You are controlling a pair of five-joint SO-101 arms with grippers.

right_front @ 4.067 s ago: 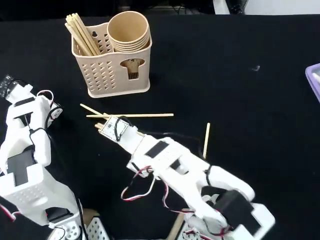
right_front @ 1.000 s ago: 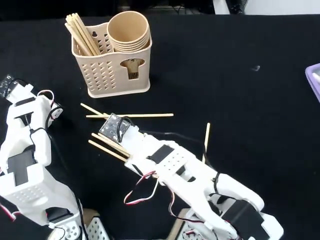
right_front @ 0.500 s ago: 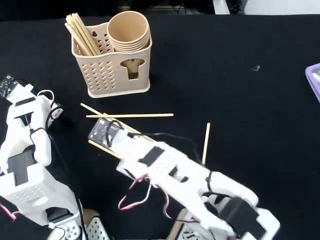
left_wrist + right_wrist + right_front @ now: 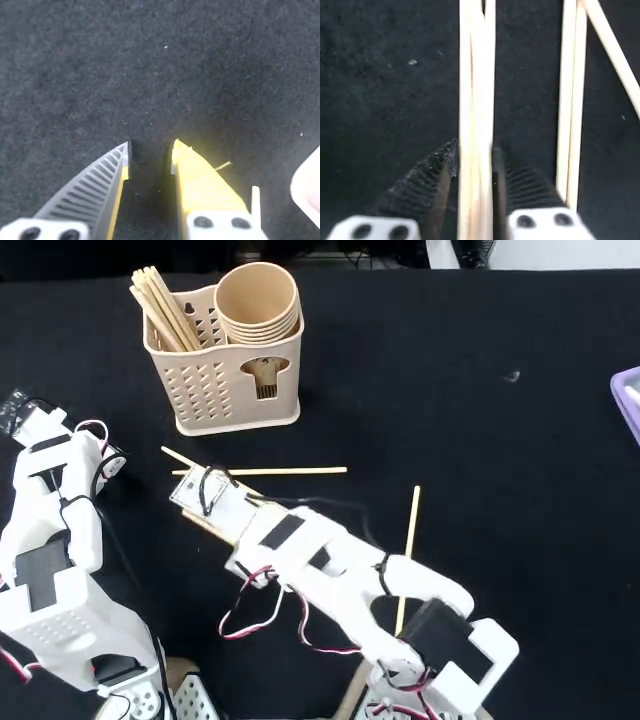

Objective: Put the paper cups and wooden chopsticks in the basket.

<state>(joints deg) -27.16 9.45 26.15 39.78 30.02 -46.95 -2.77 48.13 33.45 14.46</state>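
Nested tan cups (image 4: 258,302) stand upright in the beige basket (image 4: 225,390), chopsticks (image 4: 160,308) leaning beside them. Outside it lie a crosswise stick (image 4: 290,471) and a lone stick (image 4: 411,522); a pair (image 4: 476,90) is pinched by the right gripper (image 4: 472,150).

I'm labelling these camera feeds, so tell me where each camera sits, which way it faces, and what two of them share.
High view: fixed above the table, looking down; shows the left arm, the right arm and the basket.
Left wrist view: on the left arm's wrist, facing the black table; its own jaws show, open.
Right wrist view: on the right arm's wrist, facing the table; its own jaws grip a chopstick pair.
Shared: high and right wrist views both show loose chopsticks on the table.
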